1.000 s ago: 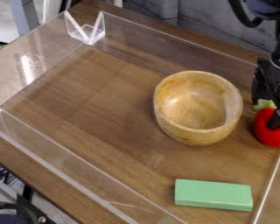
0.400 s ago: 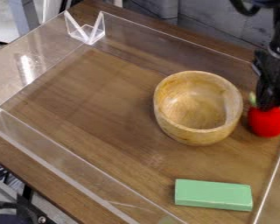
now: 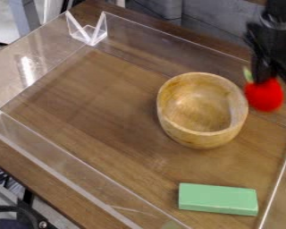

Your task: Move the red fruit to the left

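The robot's hand [image 3: 263, 70] is a dark blur at the upper right, its outline too smeared to trace and its upper part cut off by the picture's edge. It hides the top of the red fruit [image 3: 264, 95], whose own edges are blurred. At the lower left, 1 dark object [image 3: 17, 215] is cut off, too partial to identify.

A wooden bowl [image 3: 181, 131] rests on the table [image 3: 104, 107], above a green block [image 3: 218, 199].
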### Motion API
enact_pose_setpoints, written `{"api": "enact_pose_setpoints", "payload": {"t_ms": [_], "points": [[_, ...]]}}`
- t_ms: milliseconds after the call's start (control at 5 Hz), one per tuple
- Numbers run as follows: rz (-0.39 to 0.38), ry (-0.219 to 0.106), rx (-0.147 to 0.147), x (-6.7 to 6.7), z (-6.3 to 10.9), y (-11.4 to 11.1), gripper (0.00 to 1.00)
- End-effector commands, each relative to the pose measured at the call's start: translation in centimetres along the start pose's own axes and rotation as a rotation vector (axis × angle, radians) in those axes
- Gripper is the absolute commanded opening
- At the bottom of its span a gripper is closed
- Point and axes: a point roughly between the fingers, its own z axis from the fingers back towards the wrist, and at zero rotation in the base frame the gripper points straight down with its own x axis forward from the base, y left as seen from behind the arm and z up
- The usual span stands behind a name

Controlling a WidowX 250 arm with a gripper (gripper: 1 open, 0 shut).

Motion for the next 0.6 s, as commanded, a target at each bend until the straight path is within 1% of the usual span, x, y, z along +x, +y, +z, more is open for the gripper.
{"api": "enact_pose_setpoints", "payload": {"t_ms": [0, 200, 400], "points": [[0.101, -0.067, 0.054, -0.9, 4.0, 3.5, 0.0], [0.174, -0.058, 0.065, -3.4, 3.7, 6.8, 0.0], [0.23, -0.04, 0.064, -5.5, 2.1, 9.5, 0.0]]}}
